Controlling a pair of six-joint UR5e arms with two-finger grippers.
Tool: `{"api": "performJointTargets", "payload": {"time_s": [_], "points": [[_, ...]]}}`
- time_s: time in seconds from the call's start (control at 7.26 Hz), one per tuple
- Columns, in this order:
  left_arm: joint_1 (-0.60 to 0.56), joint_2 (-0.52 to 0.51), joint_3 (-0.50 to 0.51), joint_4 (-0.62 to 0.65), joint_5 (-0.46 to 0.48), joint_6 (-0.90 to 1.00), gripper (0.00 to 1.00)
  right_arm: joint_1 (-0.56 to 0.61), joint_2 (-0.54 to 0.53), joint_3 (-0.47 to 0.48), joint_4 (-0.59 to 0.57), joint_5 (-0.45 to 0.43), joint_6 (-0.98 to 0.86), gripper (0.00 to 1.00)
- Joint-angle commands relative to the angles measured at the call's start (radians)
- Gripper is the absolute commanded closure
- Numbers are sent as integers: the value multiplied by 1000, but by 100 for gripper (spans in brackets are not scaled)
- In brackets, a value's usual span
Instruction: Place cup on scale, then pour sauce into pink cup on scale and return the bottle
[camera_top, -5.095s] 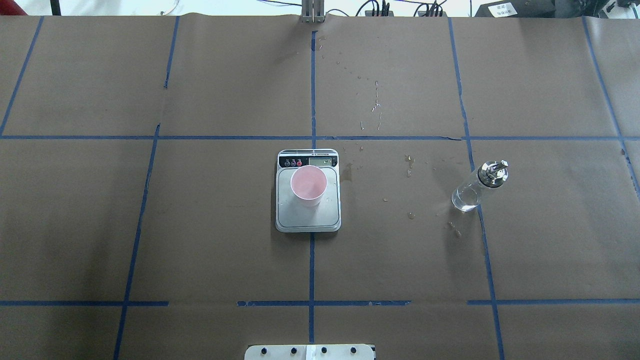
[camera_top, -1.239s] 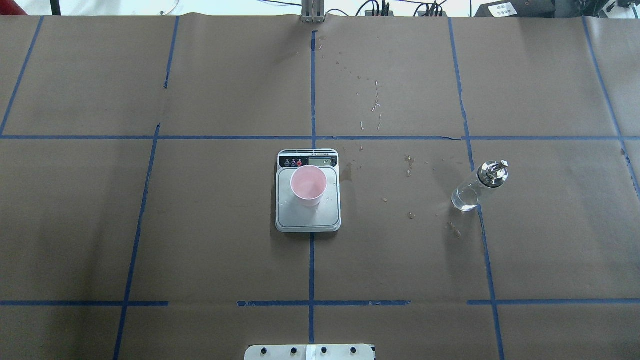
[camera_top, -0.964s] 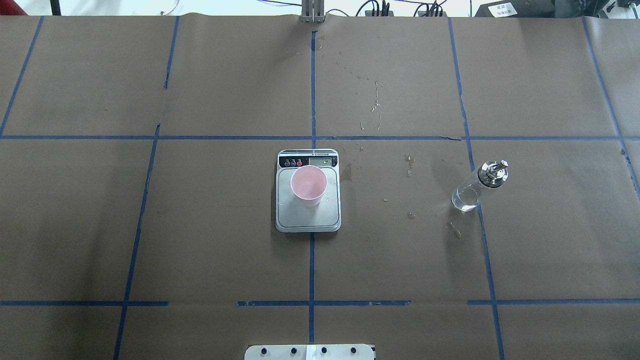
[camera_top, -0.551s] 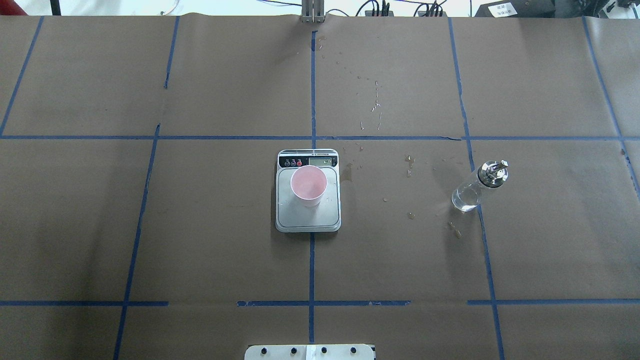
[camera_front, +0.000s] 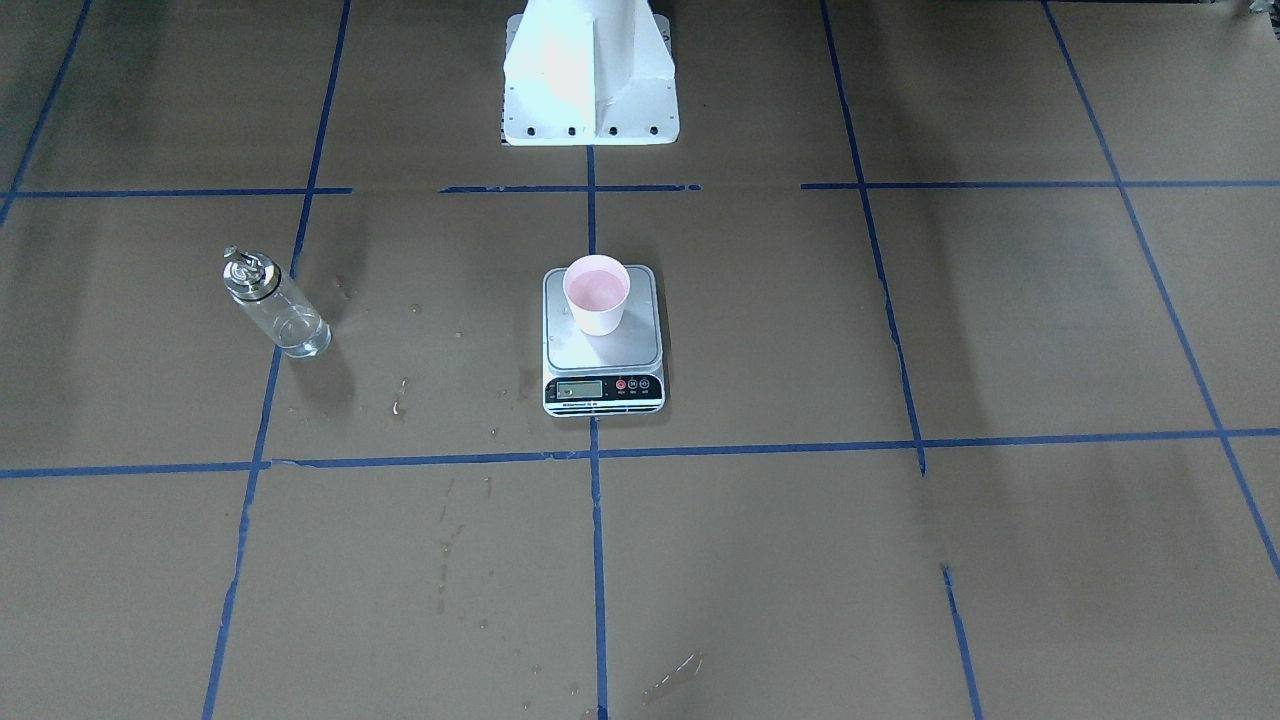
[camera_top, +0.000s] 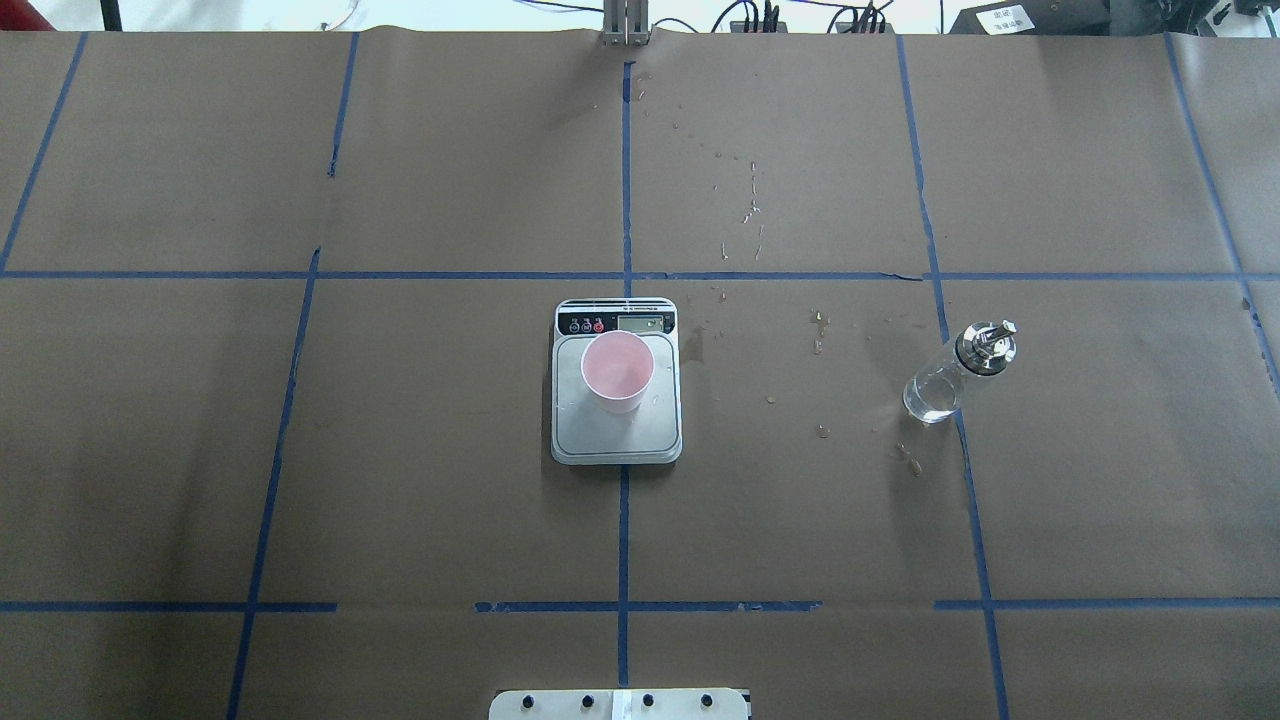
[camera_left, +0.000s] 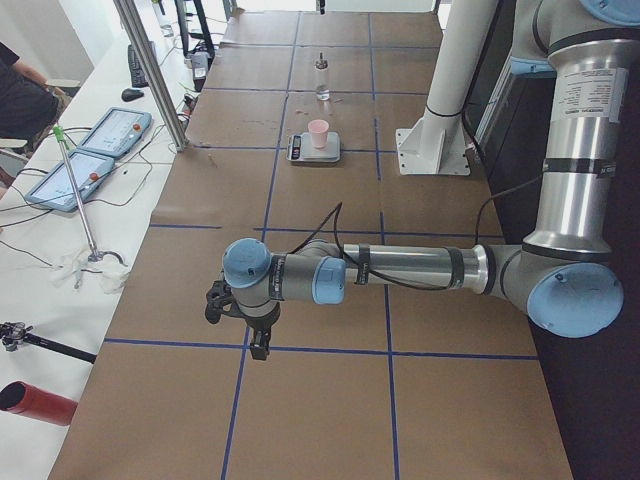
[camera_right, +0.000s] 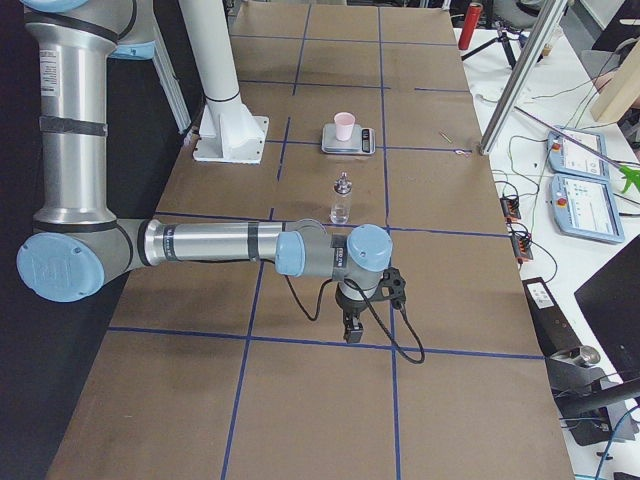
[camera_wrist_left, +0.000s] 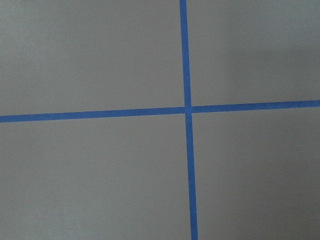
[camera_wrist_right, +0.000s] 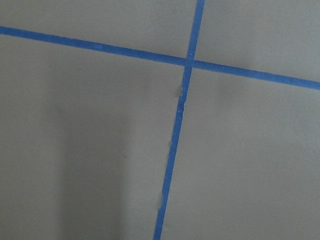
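Seeing the cup (camera_top: 617, 372) on the scale (camera_top: 616, 440) mid-frame, we judge pouring next: the right gripper (camera_right: 352, 333), jaws unreadable, must grasp the centre-right bottle (camera_top: 935, 388).

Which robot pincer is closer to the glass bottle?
The right pincer. It hangs a short way from the bottle; the left pincer is far off, beyond the scale.

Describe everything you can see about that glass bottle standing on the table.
The bottle is a clear glass cylinder with a shiny silver metal pourer cap. It stands upright on the brown paper-covered table, at a blue tape line, well apart from the scale on the robot's right side. Its contents look colourless; the level is unclear. Nothing but the table touches it.
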Motion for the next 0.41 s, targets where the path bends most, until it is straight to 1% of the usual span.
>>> {"api": "performJointTargets", "payload": {"time_s": [0.0, 0.28], "points": [[0, 0, 0, 0, 0, 1, 0, 0, 0, 0, 0, 0, 2, 0], [0, 0, -2, 0, -3, 2, 0, 0, 0, 0, 0, 0, 5, 0]]}}
